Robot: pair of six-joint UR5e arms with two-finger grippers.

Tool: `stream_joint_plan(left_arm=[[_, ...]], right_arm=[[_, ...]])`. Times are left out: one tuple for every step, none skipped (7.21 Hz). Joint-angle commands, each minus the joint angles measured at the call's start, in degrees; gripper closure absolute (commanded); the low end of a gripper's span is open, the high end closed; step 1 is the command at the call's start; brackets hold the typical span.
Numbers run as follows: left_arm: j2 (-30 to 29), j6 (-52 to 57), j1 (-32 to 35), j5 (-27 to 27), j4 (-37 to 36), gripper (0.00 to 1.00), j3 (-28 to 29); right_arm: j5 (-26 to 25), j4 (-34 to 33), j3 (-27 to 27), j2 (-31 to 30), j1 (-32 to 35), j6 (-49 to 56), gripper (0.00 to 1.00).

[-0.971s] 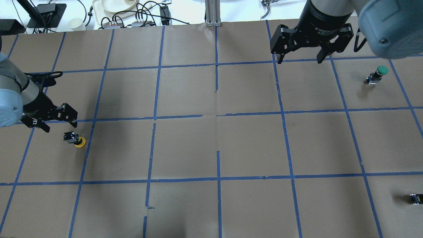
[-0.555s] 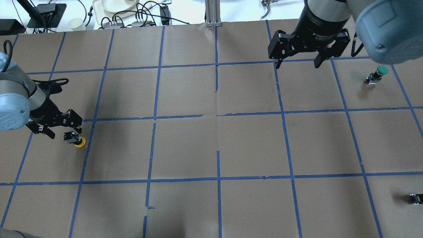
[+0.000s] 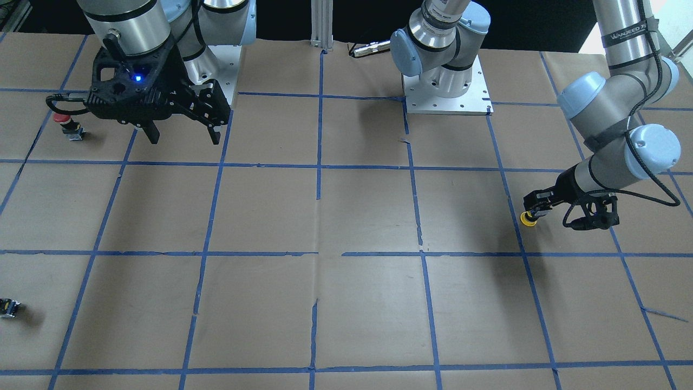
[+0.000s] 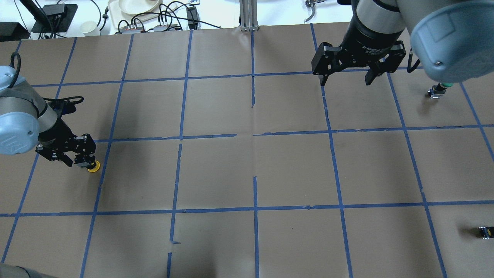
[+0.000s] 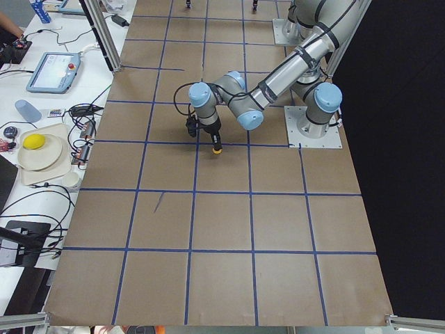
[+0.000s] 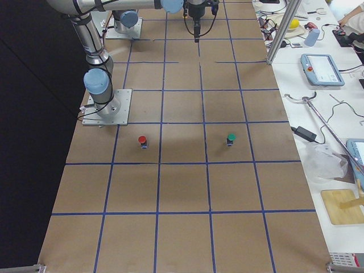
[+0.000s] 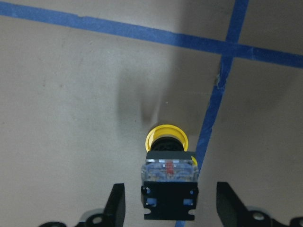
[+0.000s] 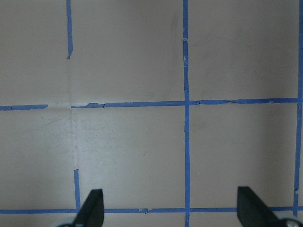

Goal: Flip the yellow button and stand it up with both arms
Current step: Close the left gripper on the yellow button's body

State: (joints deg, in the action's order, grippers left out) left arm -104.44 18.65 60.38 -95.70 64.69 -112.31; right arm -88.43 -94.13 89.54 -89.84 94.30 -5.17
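The yellow button [image 4: 92,166] rests on its yellow cap on the brown paper at the table's left, its black-grey body pointing up. It shows in the left wrist view [image 7: 168,163] and the front view [image 3: 528,218]. My left gripper [image 4: 80,160] is open. Its fingers stand on either side of the button's body [image 7: 171,208], with gaps on both sides. My right gripper [image 4: 345,82] is open and empty, held above the far right of the table. It shows in the front view [image 3: 185,138] and over bare paper in the right wrist view [image 8: 171,210].
A green-capped button [image 6: 231,138] stands at the far right, partly hidden by my right arm in the overhead view. A red-capped button [image 3: 66,122] stands near my right arm's base. The red-capped button's body shows at the right edge of the overhead view. Cables and dishes [image 4: 135,7] lie beyond the far edge.
My left gripper has moved down and over to the yellow button and now straddles its body. My right arm has shifted slightly and now covers part of the green button.
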Motion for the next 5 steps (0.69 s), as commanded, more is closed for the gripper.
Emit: stream_joint_plan(left_arm=[[0.03, 0.07, 0.00, -0.02, 0.00, 0.28, 0.33], [0.03, -0.02, 0.00, -0.02, 0.00, 0.28, 0.68], [-0.06, -0.02, -0.09, 0.07, 0.00, 0.29, 0.95], [-0.14, -0.02, -0.09, 0.07, 0.00, 0.42, 0.78], [-0.15, -0.11, -0.09, 0.07, 0.00, 0.67, 0.43]], right_arm=[[0.01, 0.00, 0.02, 0.01, 0.00, -0.27, 0.00], [0.01, 0.09, 0.02, -0.16, 0.00, -0.19, 0.00], [-0.08, 0.18, 0.02, -0.25, -0.17, 0.16, 0.00], [-0.08, 0.18, 0.11, -0.43, -0.26, 0.25, 0.00], [-0.08, 0.00, 0.11, -0.34, -0.35, 0.43, 0.00]])
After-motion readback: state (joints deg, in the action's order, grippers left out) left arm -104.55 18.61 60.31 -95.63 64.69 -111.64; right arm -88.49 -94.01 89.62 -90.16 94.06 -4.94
